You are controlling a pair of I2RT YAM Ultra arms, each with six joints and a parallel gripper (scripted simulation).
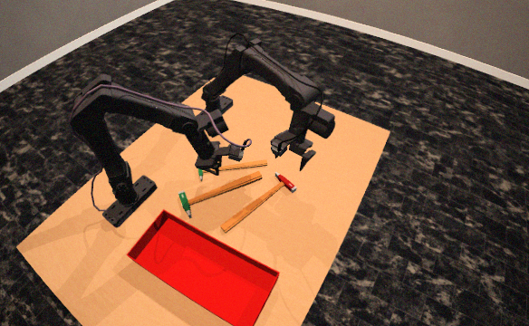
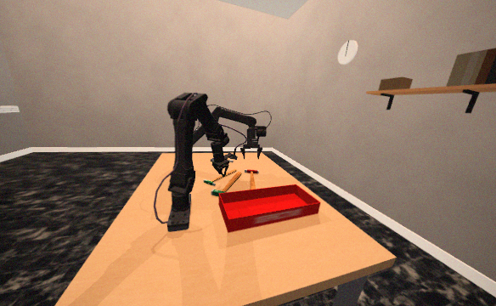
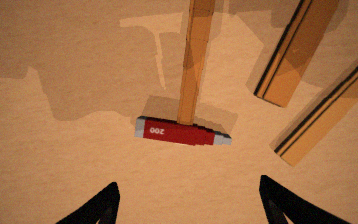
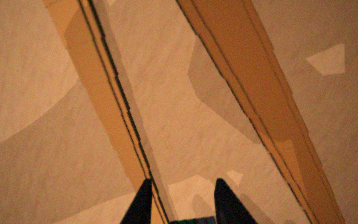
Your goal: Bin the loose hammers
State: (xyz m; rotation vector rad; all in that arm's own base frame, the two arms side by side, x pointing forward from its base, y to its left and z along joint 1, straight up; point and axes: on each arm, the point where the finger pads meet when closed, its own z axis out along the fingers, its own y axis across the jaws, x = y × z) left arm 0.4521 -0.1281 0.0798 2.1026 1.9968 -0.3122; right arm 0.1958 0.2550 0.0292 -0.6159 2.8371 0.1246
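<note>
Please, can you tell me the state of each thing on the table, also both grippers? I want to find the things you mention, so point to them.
Red-headed hammer [image 1: 255, 206] [image 2: 252, 180] [image 3: 192, 75]: flat, outside bin
Green-headed hammer nearer the bin [image 1: 226, 186] [image 2: 232, 182] [image 3: 302, 55] [image 4: 265, 75]: same
Farther green-headed hammer [image 1: 246, 166] [image 2: 227, 175] [image 3: 335, 110] [image 4: 96, 95]: same
Heads' looseness: cannot tell
Red bin [image 1: 221, 247] [image 2: 273, 218]: upright, empty
Left gripper [image 1: 289, 163] [image 2: 251, 158] [image 3: 189, 180]: wide open
Right gripper [image 1: 218, 172] [image 2: 224, 175] [image 4: 183, 185]: partly open, empty
</note>
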